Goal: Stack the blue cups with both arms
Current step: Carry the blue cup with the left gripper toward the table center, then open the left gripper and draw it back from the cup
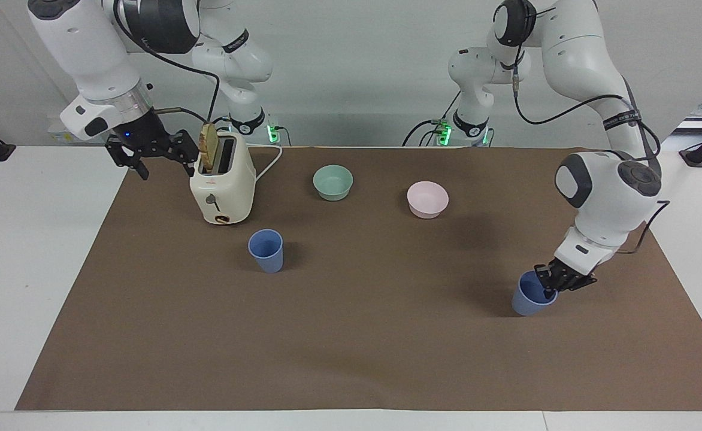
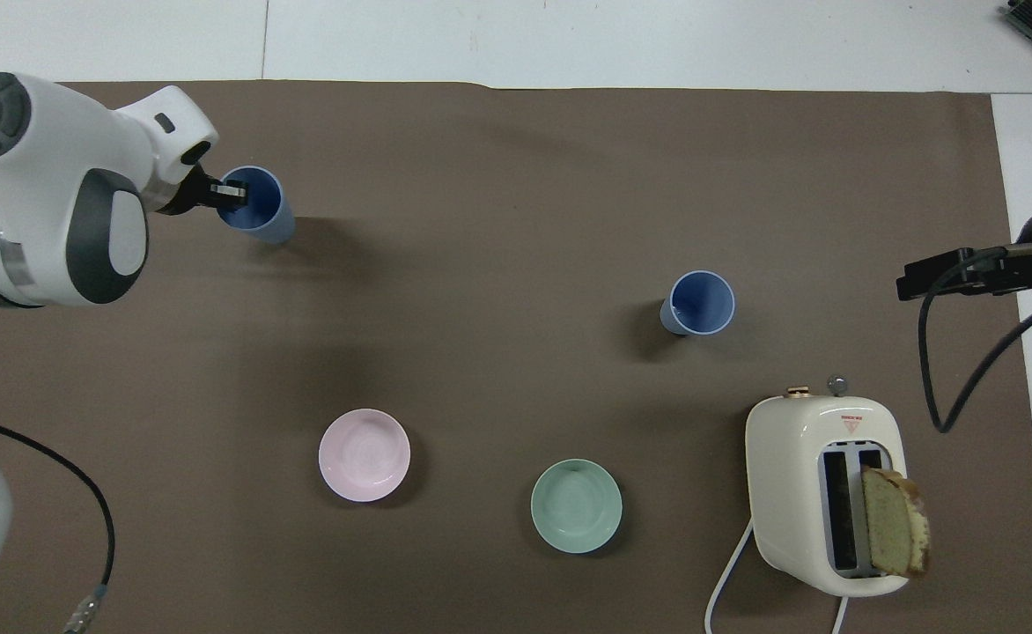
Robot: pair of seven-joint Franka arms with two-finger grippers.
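Blue cup is sitting at the left arm's end of the brown mat on the bench in the facing view, tilted. Left hand is clamping its rim, one finger inside the cup, one outside. Second blue cup is standing upright just off the cream toaster, farther from the robots than it. Right hand is hanging with fingers apart beside the toaster, over the mat's edge, arm waiting. Mint bowl and pink bowl are lying nearer the robots than both cups.

Overhead view: left hand is pinching the held cup's wall. Other cup is standing well apart, toward the right arm's end. Bread slice is sticking out of the toaster. Right hand is only partly showing.
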